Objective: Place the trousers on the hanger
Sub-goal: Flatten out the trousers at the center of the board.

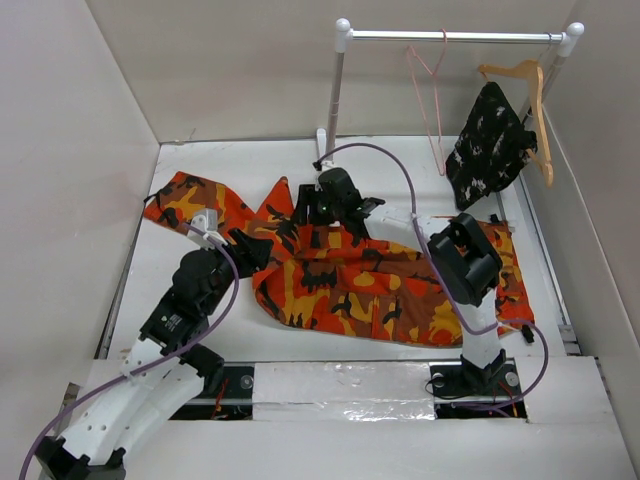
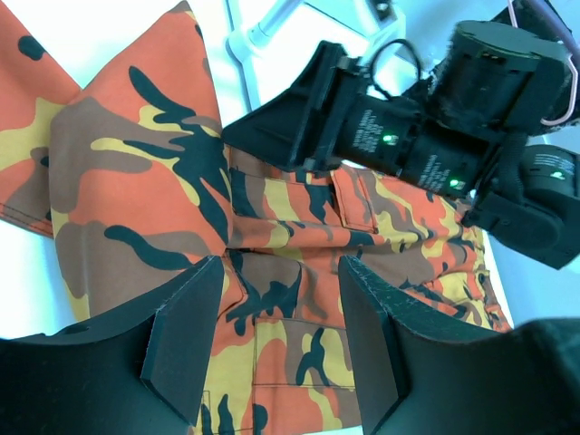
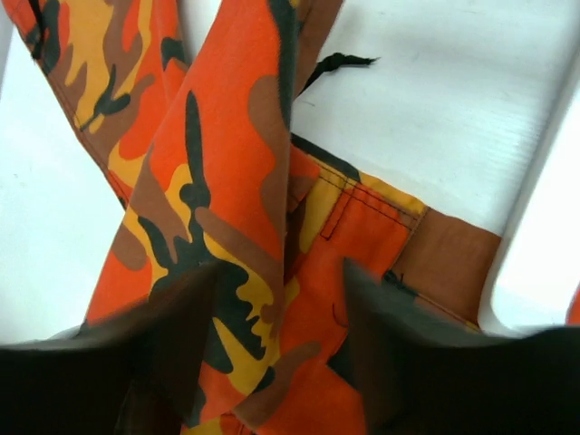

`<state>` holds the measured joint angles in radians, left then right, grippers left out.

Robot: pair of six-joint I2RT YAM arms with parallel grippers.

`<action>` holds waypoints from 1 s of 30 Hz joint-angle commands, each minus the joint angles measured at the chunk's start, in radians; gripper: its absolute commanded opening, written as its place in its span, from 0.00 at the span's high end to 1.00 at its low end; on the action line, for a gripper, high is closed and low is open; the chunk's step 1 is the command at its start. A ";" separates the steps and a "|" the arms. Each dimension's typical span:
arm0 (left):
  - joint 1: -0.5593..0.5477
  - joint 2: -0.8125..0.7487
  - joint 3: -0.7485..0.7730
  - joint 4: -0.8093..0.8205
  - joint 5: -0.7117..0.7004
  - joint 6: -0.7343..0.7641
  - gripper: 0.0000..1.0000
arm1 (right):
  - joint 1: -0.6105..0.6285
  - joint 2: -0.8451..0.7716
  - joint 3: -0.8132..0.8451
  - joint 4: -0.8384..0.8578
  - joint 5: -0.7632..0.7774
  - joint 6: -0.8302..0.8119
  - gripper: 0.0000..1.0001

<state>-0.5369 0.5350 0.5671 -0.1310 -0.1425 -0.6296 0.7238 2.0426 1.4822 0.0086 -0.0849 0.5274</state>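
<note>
Trousers not on the hanger yet – early days

Table (image 1: 400, 170) first: white, walled in on three sides, with most of the middle taken up by the trousers (image 1: 370, 285). The orange camo pair is spread out but rumpled, waist end towards the right and one leg trailing off to the left. A fold of the cloth is off the surface as far as the top view shows.

At the back stands a clothes rail (image 1: 460, 36). A black speckled garment (image 1: 490, 140) hangs there on a wooden hanger (image 1: 540, 110), and the thin pink hanger (image 1: 424, 110) hangs bare next to it, well apart from the trousers.

Both arms are reaching in over the fabric near the crotch and leg area. The left gripper (image 2: 281, 335) has its fingers spread with cloth lying in folds below them – released, not holding anything. The right gripper (image 3: 281, 344) also has its fingers apart, but a fold of the leg runs up between them, and I honestly can't tell whether it's pinching that fold or just hovering over it.

My read is that basically everything is left to do: get a proper hold, fold or gather the legs, fetch the pink hanger and drape the trousers over its bar.
</note>
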 commanded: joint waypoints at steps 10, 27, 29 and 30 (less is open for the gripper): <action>-0.003 -0.038 -0.006 0.041 -0.003 -0.008 0.49 | 0.109 0.099 0.190 0.024 -0.063 0.005 0.73; -0.003 -0.221 0.142 -0.192 -0.302 -0.047 0.47 | 0.318 0.279 0.598 -0.193 -0.009 -0.038 0.33; -0.003 -0.178 0.172 -0.229 -0.305 -0.042 0.47 | 0.280 0.231 0.543 -0.168 -0.038 -0.040 0.23; -0.003 -0.162 0.175 -0.243 -0.296 -0.038 0.47 | 0.264 0.196 0.497 -0.135 -0.053 -0.038 0.21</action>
<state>-0.5369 0.3229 0.7025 -0.3107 -0.3973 -0.6739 1.0840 2.3711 2.0319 -0.2153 -0.0898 0.4786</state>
